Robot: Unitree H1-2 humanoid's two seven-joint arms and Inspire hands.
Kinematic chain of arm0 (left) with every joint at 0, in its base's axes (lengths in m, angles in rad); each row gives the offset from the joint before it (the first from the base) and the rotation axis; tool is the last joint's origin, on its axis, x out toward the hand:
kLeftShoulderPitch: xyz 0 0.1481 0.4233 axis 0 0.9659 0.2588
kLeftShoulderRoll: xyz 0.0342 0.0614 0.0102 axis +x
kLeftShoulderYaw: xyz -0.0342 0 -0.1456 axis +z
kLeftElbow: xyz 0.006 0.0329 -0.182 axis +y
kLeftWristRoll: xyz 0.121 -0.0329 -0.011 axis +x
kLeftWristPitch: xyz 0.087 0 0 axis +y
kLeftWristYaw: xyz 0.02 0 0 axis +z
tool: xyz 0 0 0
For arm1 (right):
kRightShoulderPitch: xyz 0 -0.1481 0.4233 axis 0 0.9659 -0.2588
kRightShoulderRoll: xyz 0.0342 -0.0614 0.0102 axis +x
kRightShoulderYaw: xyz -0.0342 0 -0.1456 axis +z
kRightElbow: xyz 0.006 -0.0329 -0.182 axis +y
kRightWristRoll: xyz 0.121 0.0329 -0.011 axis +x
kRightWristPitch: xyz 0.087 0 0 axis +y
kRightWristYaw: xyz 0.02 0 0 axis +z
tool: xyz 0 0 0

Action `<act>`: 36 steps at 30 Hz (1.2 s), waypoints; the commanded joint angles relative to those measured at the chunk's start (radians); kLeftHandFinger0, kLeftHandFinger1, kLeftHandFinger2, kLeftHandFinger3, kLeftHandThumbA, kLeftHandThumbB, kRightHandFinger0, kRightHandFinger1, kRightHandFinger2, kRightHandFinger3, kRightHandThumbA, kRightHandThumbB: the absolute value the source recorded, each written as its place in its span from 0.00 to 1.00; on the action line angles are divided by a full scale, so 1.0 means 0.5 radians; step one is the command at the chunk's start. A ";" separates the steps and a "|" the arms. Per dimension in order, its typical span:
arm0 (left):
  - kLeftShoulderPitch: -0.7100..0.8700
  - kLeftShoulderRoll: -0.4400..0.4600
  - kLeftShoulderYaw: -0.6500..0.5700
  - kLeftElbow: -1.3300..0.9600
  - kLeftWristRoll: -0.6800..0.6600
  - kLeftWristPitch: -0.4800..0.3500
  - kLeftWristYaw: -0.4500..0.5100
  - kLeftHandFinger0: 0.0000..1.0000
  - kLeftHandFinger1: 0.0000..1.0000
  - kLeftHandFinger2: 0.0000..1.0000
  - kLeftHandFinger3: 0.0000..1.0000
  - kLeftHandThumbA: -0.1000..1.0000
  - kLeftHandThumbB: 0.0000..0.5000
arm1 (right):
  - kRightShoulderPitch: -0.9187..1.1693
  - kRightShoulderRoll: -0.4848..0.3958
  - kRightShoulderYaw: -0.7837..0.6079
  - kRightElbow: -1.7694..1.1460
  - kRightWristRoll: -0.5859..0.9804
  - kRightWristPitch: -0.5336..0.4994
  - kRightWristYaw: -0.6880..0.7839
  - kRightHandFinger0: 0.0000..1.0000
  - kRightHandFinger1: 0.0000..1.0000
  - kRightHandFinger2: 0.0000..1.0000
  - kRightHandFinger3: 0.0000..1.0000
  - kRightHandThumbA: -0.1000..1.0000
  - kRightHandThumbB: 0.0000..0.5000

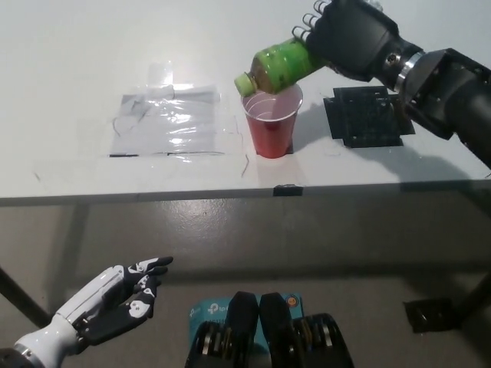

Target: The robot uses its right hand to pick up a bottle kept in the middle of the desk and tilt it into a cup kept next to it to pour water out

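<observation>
We hold the green bottle (278, 66) in our black right hand (349, 34), fingers wrapped around its base end, tilted so the capped neck dips over the rim of the red cup (271, 119); that angle puts the mouth above the opening, so this looks like the pouring step. No water is visible leaving it. The cup stands upright on the white table (69, 69), between a taped plastic sheet (170, 119) and a black pad (367, 115), close to the table's front edge, so we judge there is little room forward. Our white left hand (107, 303) rests low below the table, fingers spread and empty.
</observation>
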 commanded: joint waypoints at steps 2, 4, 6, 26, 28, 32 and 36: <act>-0.012 0.047 0.027 -0.064 0.015 -0.013 -0.018 1.00 1.00 1.00 1.00 0.89 0.54 | -0.199 -0.097 -0.062 -0.028 -0.113 -0.032 -0.143 0.00 0.00 0.33 0.00 0.10 0.32; 0.004 0.042 0.027 -0.059 0.014 -0.025 -0.017 1.00 1.00 1.00 1.00 0.89 0.53 | -0.182 -0.091 -0.085 -0.029 -0.087 -0.052 -0.155 0.00 0.00 0.34 0.07 0.10 0.36; 0.005 0.041 0.027 -0.050 0.014 -0.039 -0.020 1.00 1.00 1.00 1.00 0.89 0.53 | -0.171 -0.086 -0.102 -0.037 -0.080 -0.056 -0.151 0.00 0.01 0.35 0.06 0.09 0.37; 0.042 0.018 0.021 -0.059 0.012 -0.047 -0.013 1.00 1.00 1.00 1.00 0.89 0.50 | 0.214 0.456 -1.192 -0.164 1.026 0.315 0.493 0.00 0.00 0.21 0.21 0.00 0.00; 0.041 0.015 0.023 -0.064 0.009 -0.045 -0.011 1.00 1.00 1.00 1.00 0.89 0.49 | 0.244 0.544 -1.356 -0.159 1.195 0.381 0.491 0.00 0.00 0.18 0.09 0.00 0.15; 0.040 0.002 0.019 -0.040 0.021 -0.079 -0.007 1.00 1.00 1.00 1.00 0.90 0.48 | 0.279 0.679 -1.736 -0.050 1.606 0.378 0.424 0.00 0.00 0.16 0.07 0.00 0.17; 0.048 -0.006 0.023 -0.051 0.016 -0.065 0.000 1.00 1.00 1.00 1.00 0.89 0.47 | 0.300 0.714 -1.935 0.026 1.850 0.285 0.459 0.00 0.00 0.15 0.11 0.00 0.15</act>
